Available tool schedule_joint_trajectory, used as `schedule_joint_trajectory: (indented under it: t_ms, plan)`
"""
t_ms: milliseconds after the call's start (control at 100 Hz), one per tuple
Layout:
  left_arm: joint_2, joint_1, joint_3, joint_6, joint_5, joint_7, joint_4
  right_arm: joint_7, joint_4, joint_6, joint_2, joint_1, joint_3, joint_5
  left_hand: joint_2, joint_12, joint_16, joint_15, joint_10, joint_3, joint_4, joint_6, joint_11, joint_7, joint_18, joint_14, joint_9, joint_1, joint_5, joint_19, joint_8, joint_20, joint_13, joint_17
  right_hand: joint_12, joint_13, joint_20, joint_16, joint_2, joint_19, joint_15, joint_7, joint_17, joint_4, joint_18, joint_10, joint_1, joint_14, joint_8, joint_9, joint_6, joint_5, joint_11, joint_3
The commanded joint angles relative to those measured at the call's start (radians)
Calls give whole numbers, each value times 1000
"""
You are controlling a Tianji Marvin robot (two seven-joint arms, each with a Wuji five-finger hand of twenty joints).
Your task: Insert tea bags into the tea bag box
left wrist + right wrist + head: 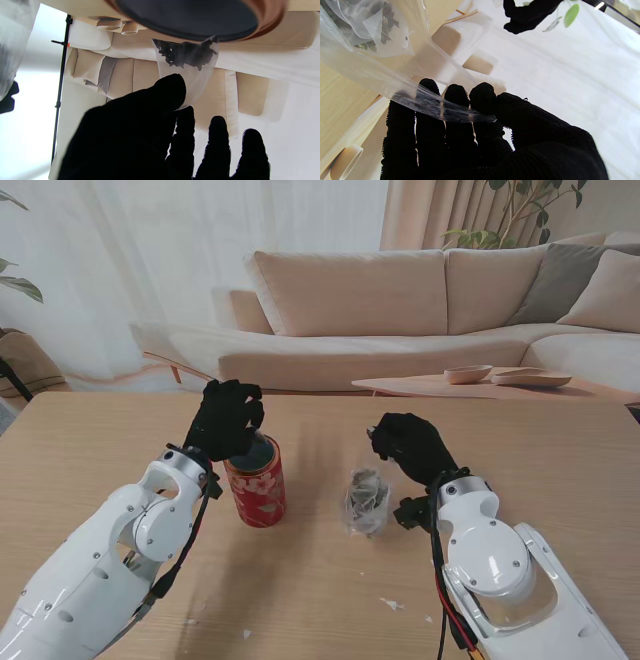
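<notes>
Stand view: left hand (226, 420) sits over the mouth of the red cylindrical tea tin with pale floral print (256, 481), upright on the light wooden counter (560, 460). Right hand (408, 446) holds up the clear plastic pouch of spare tea bags (366, 500), just right of the tin.

Left wrist view: translucent paper tea bag with dark loose leaf (186, 65) is pinched at its edge between thumb and fingers (172, 92), leaf end touching the tin's dark rim (187, 22). Step in hand looks like insertion; next move calls for lowering the bag past the rim, then letting go.

Right wrist view: fingers (456, 100) and thumb clamp the pouch's flat film edge (432, 105).
</notes>
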Motion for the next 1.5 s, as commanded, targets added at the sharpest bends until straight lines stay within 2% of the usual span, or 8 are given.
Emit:
schedule_joint_trajectory:
  t_ms: [0, 340, 440, 540, 600, 810, 1230, 1490]
  plan:
    - [5, 17, 1, 15, 3, -38, -9, 12, -3, -1, -8, -3, -4, 3, 5, 16, 10, -20, 15, 6, 3, 27, -6, 41, -14, -6, -22, 50, 9, 18, 20, 6, -47, -18, 9, 26, 3, 10, 19, 49, 23, 30, 7, 8, -1, -1, 2, -12, -4, 0, -35, 1, 28, 8]
    - [16, 58, -18, 42, 24, -95, -47, 11, -2, -1, -9, -2, -6, 4, 23, -2, 24, -82, 9, -37, 6, 10, -40, 1, -22, -8, -28, 58, -10, 11, -16, -7, -49, -30, 9, 25, 3, 10, 18, 48, 23, 29, 7, 8, -1, -2, 2, -13, -4, -1, -37, 0, 27, 9]
    - [18, 67, -25, 40, 26, -103, -56, 12, -1, -2, -9, -2, -7, 5, 40, -46, 25, -127, -8, -61, 18, -17, -88, -200, -28, -16, -63, 3, -118, 3, -187, -24, -53, -43, 9, 25, 3, 10, 18, 48, 22, 29, 6, 8, -1, -2, 2, -13, -4, -1, -37, 0, 27, 8]
    - [20, 78, -36, 30, 31, -115, -71, 12, -1, -2, -9, -1, -7, 5, 161, -69, 39, -178, -18, -32, 100, -38, -107, -399, -36, -28, -101, -131, -173, 0, -358, -42, -59, -55, 9, 26, 3, 10, 18, 48, 22, 30, 6, 8, -1, -2, 2, -12, -4, -1, -37, 1, 27, 8]
    - [21, 86, -44, 19, 25, -121, -85, 12, -1, -2, -9, -1, -7, 5, 163, -87, 39, -205, -22, -48, 97, -53, -134, -450, -43, -34, -107, -161, -198, -4, -443, -51, -63, -63, 9, 25, 3, 10, 18, 47, 22, 29, 6, 8, -1, -2, 2, -13, -4, -1, -37, 0, 27, 8]
    - [25, 128, -76, -57, 14, -142, -151, 12, 0, 2, -9, 4, -11, 5, 134, -109, 30, -248, -26, -69, 78, -110, -173, -541, -39, -33, -107, -237, -210, -16, -563, -79, -67, -73, 9, 25, 3, 10, 19, 48, 23, 30, 6, 8, -2, -2, 2, -13, -4, -1, -36, 1, 27, 8]
    - [33, 224, -77, -182, -81, -207, -281, 7, 1, 8, -11, 10, -16, 7, 106, -114, 23, -252, -20, -79, 60, -197, -175, -529, -28, -23, -91, -260, -173, -17, -575, -98, -61, -67, 9, 25, 4, 10, 19, 48, 23, 30, 7, 9, -1, -2, 2, -12, -4, -1, -36, 0, 27, 8]
    - [31, 223, 16, -166, -117, -208, -286, -4, -2, 5, -14, 8, -20, 14, 106, -115, 14, -233, -23, -64, 57, -234, -170, -489, -20, -16, -89, -247, -167, -16, -555, -101, -59, -60, 9, 25, 4, 10, 19, 48, 22, 30, 6, 9, -2, -4, 2, -13, -4, -1, -36, 0, 27, 8]
